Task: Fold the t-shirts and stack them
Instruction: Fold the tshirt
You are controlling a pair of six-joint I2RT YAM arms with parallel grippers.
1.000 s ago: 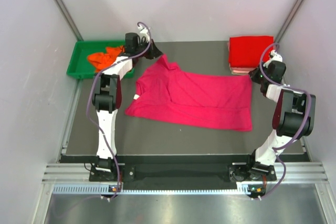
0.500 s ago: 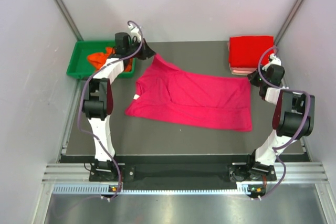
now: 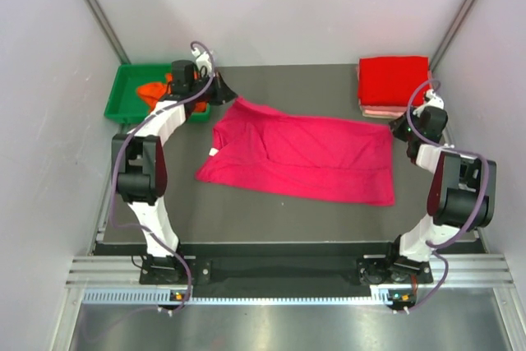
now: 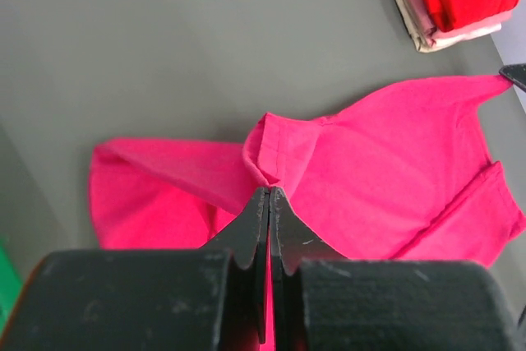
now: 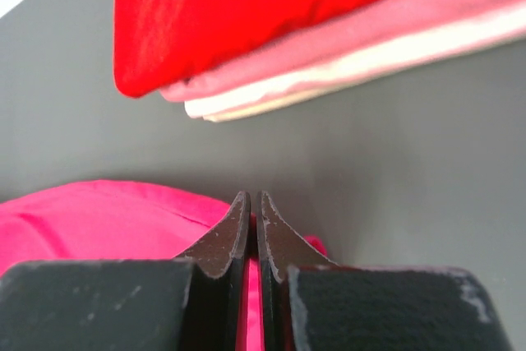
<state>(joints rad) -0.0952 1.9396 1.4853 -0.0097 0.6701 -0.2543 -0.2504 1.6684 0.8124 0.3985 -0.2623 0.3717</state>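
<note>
From the top camera my left arm [image 3: 168, 113] covers part of the orange t-shirt [image 3: 150, 90] in the green tray [image 3: 126, 93]. On the right wrist camera the red t-shirt [image 5: 246, 6] is blurred and cut by the top edge. I cannot see how much magenta-pink t-shirt [image 4: 394, 162] the closed left gripper [image 4: 269, 192] and right gripper [image 5: 253, 196] pinch.

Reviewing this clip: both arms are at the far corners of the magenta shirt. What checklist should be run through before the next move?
1. The left end effector is shut on a corner of the magenta shirt: ok.
2. The right end effector is shut on the opposite corner: ok.
3. Shirt flat between the grips: not ok, cloth bunches beside the left grip.
4. Single layer pinched: cannot tell.
5. Folded stack, red shirt on top, lies apart from the magenta shirt: ok.
6. The orange shirt is inside the green tray: ok.
</note>
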